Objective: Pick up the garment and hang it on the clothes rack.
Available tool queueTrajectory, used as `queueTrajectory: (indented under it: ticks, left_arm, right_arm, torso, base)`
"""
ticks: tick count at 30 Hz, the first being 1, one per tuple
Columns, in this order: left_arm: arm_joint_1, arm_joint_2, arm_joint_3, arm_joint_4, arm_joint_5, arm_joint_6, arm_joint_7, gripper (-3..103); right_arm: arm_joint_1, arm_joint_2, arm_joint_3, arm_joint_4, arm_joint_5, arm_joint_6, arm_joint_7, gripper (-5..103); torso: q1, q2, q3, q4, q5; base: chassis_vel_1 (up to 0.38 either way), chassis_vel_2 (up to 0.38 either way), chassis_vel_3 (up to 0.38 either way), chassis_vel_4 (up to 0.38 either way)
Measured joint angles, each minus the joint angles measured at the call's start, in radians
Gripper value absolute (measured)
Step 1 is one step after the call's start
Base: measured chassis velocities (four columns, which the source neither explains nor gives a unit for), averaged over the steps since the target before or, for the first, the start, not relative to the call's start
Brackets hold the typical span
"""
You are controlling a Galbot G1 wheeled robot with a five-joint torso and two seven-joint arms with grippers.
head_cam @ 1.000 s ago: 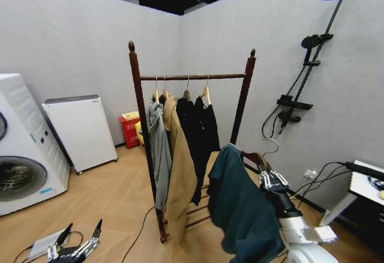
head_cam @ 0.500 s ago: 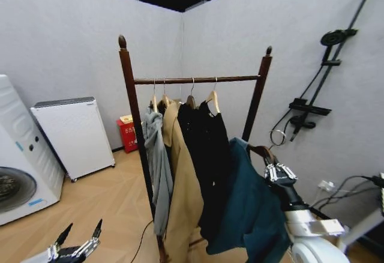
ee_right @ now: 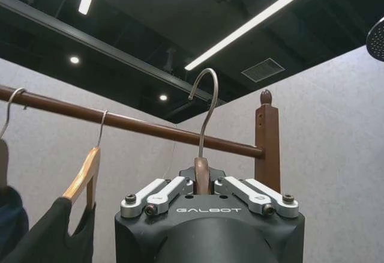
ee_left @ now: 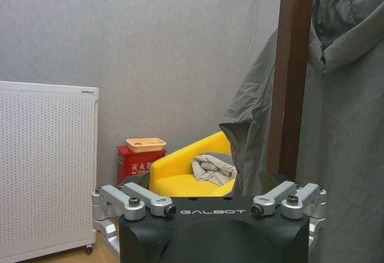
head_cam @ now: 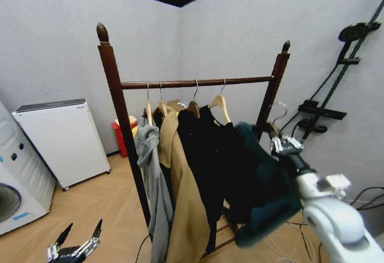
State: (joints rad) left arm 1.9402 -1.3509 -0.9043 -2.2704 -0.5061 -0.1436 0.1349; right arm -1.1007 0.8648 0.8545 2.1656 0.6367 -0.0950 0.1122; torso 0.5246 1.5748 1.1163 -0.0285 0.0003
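Head view: right hand [head_cam: 279, 143] holds garment [head_cam: 264, 191] beside rack [head_cam: 198, 83].

Lighting: bright ceiling strip lights [ee_right: 264, 15], even on walls. Head view: edges bowed; nearest garment [head_cam: 264, 185] blurred.
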Motion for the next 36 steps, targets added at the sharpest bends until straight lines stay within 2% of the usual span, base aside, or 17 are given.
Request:
queueTrajectory:
  ticks: [3, 4, 6, 7, 10, 13, 14, 18, 20, 24, 29, 36]
  left_arm:
    - [0.000, 0.000, 0.000, 0.000, 0.000, 0.000, 0.000, 100]
    - [0.000, 0.000, 0.000, 0.000, 0.000, 0.000, 0.000, 100]
    - [0.000, 0.000, 0.000, 0.000, 0.000, 0.000, 0.000, 100]
    - [0.000, 0.000, 0.000, 0.000, 0.000, 0.000, 0.000, 100]
    - [0.000, 0.000, 0.000, 0.000, 0.000, 0.000, 0.000, 100]
    - [0.000, 0.000, 0.000, 0.000, 0.000, 0.000, 0.000, 100]
    - [0.000, 0.000, 0.000, 0.000, 0.000, 0.000, 0.000, 100]
    - [0.000, 0.000, 0.000, 0.000, 0.000, 0.000, 0.000, 100]
    - [0.000, 0.000, 0.000, 0.000, 0.000, 0.000, 0.000, 100]
    - [0.000, 0.000, 0.000, 0.000, 0.000, 0.000, 0.000, 100]
    - [0.000, 0.000, 0.000, 0.000, 0.000, 0.000, 0.000, 100]
    - [0.000, 0.000, 0.000, 0.000, 0.000, 0.000, 0.000, 100]
  right_arm:
    - [0.120, -0.097, -0.044, -0.069, 0.115, -0.050, 0.033, 9]
    - [0.120, -0.097, -0.044, -0.069, 0.115, -0.050, 0.033, 9]
    - [0.225, -0.174, -0.088, -0.154, 0.173, -0.075, 0.035, 9]
    - [0.225, -0.174, -0.088, -0.154, 0.173, -0.075, 0.035, 9]
    - [0.373, -0.241, -0.174, -0.256, 0.214, -0.084, 0.008, 9]
    - [0.444, -0.257, -0.227, -0.293, 0.218, -0.086, -0.003, 9]
    - [0.444, -0.257, -0.227, -0.293, 0.218, -0.086, -0.003, 9]
    - [0.554, -0.254, -0.346, -0.348, 0.220, -0.095, -0.012, 9]
    - [0.610, -0.230, -0.420, -0.376, 0.209, -0.105, -0.018, 9]
    - [0.671, -0.205, -0.493, -0.412, 0.185, -0.110, -0.022, 9]
    - [0.845, -0.154, -0.647, -0.520, 0.159, -0.113, -0.024, 9]
    - [0.896, -0.129, -0.708, -0.586, 0.134, -0.122, -0.058, 9]
  torso:
    - [0.000, 0.000, 0.000, -0.0002, -0.0004]
    - [0.000, 0.000, 0.000, -0.0002, -0.0004]
    - [0.001, -0.001, 0.001, 0.0000, -0.0002]
    - [0.001, -0.001, 0.001, 0.0000, -0.0002]
    - [0.002, -0.001, 0.001, -0.0001, -0.0001]
    - [0.002, -0.001, 0.001, -0.0002, -0.0003]
    - [0.002, -0.001, 0.001, -0.0002, -0.0003]
    - [0.001, -0.001, 0.000, -0.0002, -0.0004]
    - [0.001, -0.001, 0.000, -0.0001, -0.0002]
    - [0.001, -0.001, 0.000, 0.0000, -0.0002]
    - [0.001, -0.001, 0.000, 0.0001, -0.0005]
    - [0.001, -0.001, 0.000, 0.0000, -0.0001]
  base:
    - [0.038, -0.032, -0.034, 0.019]
    - [0.000, 0.000, 0.000, 0.000]
    - [0.000, 0.000, 0.000, 0.000]
    - [0.000, 0.000, 0.000, 0.000]
    - [0.000, 0.000, 0.000, 0.000]
    - [0.000, 0.000, 0.000, 0.000]
    - [0.000, 0.000, 0.000, 0.000]
    - [0.000, 0.000, 0.000, 0.000]
    - [0.000, 0.000, 0.000, 0.000]
    - [0.000, 0.000, 0.000, 0.000]
    - [0.000, 0.000, 0.000, 0.000]
    - [0.000, 0.000, 0.000, 0.000]
